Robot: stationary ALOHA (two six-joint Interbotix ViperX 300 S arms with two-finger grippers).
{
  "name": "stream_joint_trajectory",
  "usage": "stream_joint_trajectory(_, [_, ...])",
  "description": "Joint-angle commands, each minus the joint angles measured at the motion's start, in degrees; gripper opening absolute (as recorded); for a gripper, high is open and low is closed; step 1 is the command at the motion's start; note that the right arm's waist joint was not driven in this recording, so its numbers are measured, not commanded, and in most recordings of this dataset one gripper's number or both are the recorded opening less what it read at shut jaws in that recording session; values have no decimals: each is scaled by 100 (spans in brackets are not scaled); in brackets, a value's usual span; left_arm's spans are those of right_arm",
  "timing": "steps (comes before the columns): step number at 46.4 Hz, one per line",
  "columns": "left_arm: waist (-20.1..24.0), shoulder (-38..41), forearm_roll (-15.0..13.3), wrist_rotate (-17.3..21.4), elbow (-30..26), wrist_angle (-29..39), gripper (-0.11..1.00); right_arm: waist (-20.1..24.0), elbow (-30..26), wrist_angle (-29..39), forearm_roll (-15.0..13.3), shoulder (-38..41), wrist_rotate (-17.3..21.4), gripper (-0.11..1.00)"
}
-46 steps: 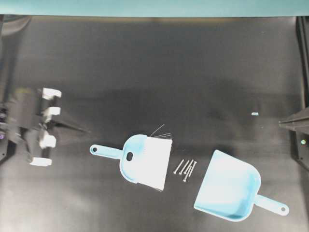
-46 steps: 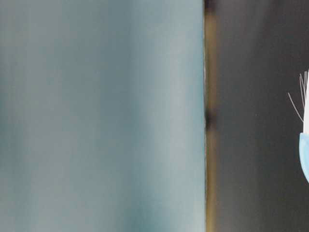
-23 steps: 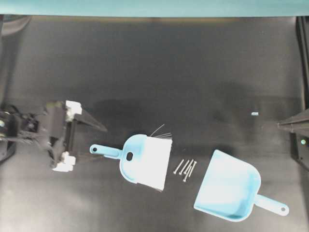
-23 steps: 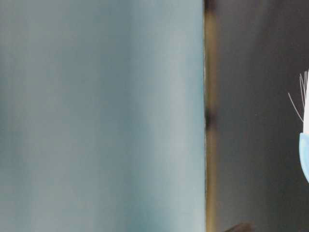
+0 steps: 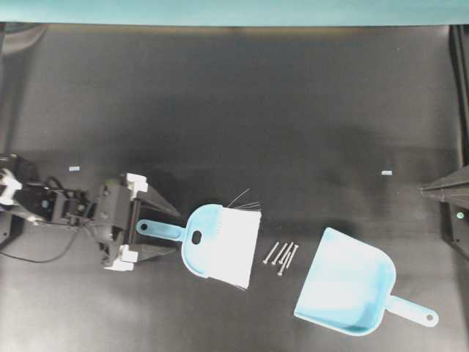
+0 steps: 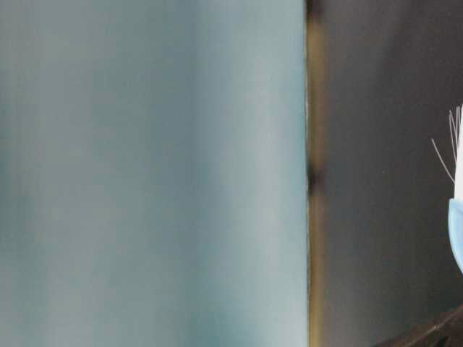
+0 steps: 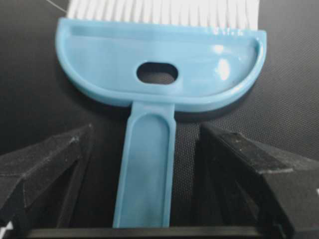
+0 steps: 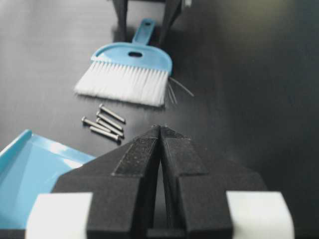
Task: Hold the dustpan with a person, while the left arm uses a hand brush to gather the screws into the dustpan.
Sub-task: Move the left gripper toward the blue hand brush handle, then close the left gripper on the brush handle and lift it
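At counter left: your left tool (image 5: 150,229) stands wide open, prongs straddling the hand brush (image 5: 220,244) handle, not pinching.
Grip: close squarely mid-handle.
Screws (image 5: 281,256): at 3 o'clock of the bristles.
Dustpan (image 5: 352,288): beyond them, unheld.
Right tool (image 8: 160,133): closed, empty.

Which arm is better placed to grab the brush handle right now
Left. The left gripper is open and straddles the hand brush handle. The right gripper is shut, far off beyond the screws.

blurred teal wall (image 6: 152,173), hand brush (image 6: 457,217) at edge
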Motion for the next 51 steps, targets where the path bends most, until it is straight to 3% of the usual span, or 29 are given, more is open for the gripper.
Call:
stream_joint_trajectory(1, [9,176,18,9,-132,97,83,0,-44,-44,-9,26,-44,0])
stream_joint_trajectory(13, [0,220,9,-26,-211,633,78,0,-44,-44,-9,26,-44,0])
stream_joint_trajectory(17, [-62,220,9,-18,-246,773,66,0,-44,-44,-9,26,-44,0])
stream_joint_trajectory(24, [-70,167,18,35,-299,940,29,0,-35,-53,-9,26,-44,0])
stream_joint_trajectory(32, [-9,-211,18,26,-360,1433,31,0,-35,-44,0,26,-44,0])
stream_joint_trajectory(43, [167,-1274,18,44,-650,3190,31,0,-44,-44,-9,26,-53,0])
stream_joint_trajectory(51, [220,-2162,18,316,-1266,5229,31,0,-44,-44,-9,26,-44,0])
